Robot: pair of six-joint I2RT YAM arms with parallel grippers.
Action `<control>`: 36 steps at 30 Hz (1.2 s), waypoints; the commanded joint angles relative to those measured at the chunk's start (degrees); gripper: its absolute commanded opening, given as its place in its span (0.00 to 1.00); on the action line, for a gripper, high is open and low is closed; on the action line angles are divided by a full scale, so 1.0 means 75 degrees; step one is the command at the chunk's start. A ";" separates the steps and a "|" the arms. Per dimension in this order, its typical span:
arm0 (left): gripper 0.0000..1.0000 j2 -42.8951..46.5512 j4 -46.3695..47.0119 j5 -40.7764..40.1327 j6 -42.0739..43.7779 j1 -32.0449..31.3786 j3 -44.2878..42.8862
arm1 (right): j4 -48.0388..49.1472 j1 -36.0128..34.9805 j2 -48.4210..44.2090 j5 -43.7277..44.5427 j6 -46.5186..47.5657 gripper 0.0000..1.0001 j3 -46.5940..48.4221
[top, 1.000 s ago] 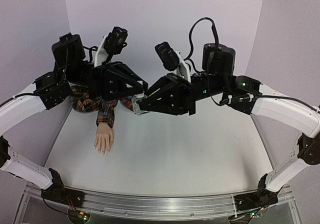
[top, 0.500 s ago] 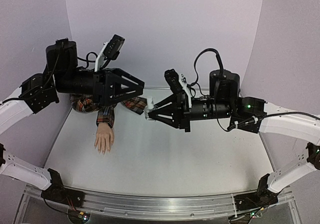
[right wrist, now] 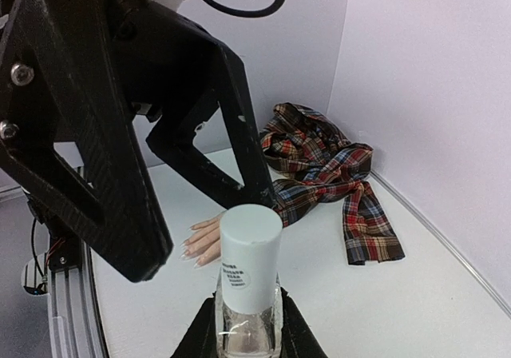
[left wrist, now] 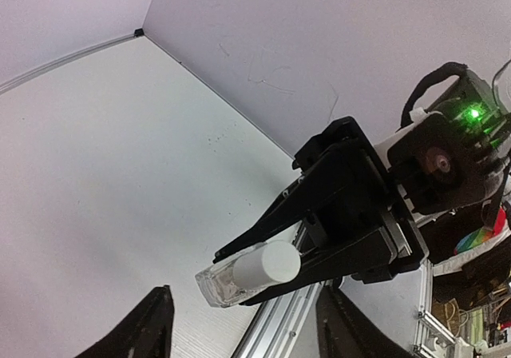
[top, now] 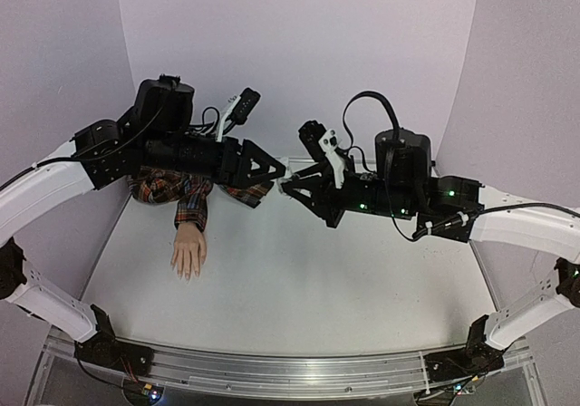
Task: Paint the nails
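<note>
A small clear bottle (right wrist: pixel 248 320) with a white cap (right wrist: pixel 251 254) stands upright in my right gripper (right wrist: pixel 248 338), which is shut on its glass body. In the air over the table's back middle, my left gripper (top: pixel 275 176) faces that bottle (top: pixel 285 187). Its jaws are open, one finger (right wrist: pixel 88 158) on each side of the cap, not touching it. From the left wrist, the cap (left wrist: pixel 267 264) points between my spread left fingers (left wrist: pixel 152 326). The mannequin hand (top: pixel 188 250) lies palm down at the left, its pale nails (right wrist: pixel 189 251) showing at the fingertips.
The plaid sleeve (top: pixel 174 193) bunches into the back left corner against the lilac wall. An aluminium rail (top: pixel 272 370) runs along the near edge. The right arm (top: pixel 408 193) reaches in from the right.
My left gripper was shut against the bottle's top, then opened and drew back. It has now swung lower and come close to the cap again, with its jaws a little less wide.
</note>
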State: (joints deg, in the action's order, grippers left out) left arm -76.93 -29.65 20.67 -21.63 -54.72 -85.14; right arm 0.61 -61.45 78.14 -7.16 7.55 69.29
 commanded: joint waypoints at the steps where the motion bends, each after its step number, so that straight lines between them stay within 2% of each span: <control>1: 0.56 0.0048 0.0113 -0.0407 -0.0079 -0.0011 -0.0380 | 0.0045 -0.0100 0.0223 0.0421 0.0154 0.00 0.0506; 8: 0.48 -0.0187 0.0105 -0.0414 -0.0092 -0.0019 -0.0496 | -0.0080 -0.0152 0.0459 0.0447 0.0216 0.00 0.0780; 10: 0.38 -0.0219 0.0088 -0.0404 -0.0074 -0.0013 -0.0518 | -0.0082 -0.0161 0.0503 0.0452 0.0214 0.00 0.0833; 13: 0.29 -0.0236 0.0055 -0.0415 -0.0050 -0.0023 -0.0521 | -0.0082 -0.0155 0.0529 0.0453 0.0212 0.00 0.0873; 18: 0.24 -0.0233 0.0014 -0.0405 -0.0039 -0.0017 -0.0486 | -0.0082 -0.0168 0.0618 0.0499 0.0191 0.00 0.0973; 23: 0.04 -0.0207 0.0011 -0.0604 -0.0005 -0.0016 -0.0502 | -0.0082 -0.0196 0.0688 0.0530 0.0207 0.00 0.1021; 26: 0.00 -0.0196 0.0038 -0.0715 0.0050 -0.0030 -0.0474 | -0.0082 -0.0207 0.0659 0.0505 0.0168 0.00 0.0965; 28: 0.00 -0.0151 0.0235 -0.0233 0.0221 -0.0028 -0.0325 | -0.0082 -0.0202 0.0638 0.0164 0.0154 0.00 0.0947; 31: 0.00 -0.0053 0.0842 0.1674 0.0675 -0.0031 0.0060 | -0.0082 -0.0171 0.0585 -0.1623 0.0250 0.00 0.0948; 33: 0.00 -0.0040 0.1264 0.3337 0.0728 -0.0029 0.0213 | -0.0069 -0.0113 0.0586 -0.4184 0.0256 0.00 0.1014; 36: 0.00 0.0101 0.2326 0.5029 0.0370 -0.0042 0.0642 | -0.0015 -0.0068 0.0998 -0.6918 -0.0481 0.00 0.1715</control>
State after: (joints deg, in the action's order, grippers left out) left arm -76.96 -30.48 29.10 -17.38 -52.54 -82.69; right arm -6.50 -59.78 82.58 -20.26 6.59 74.66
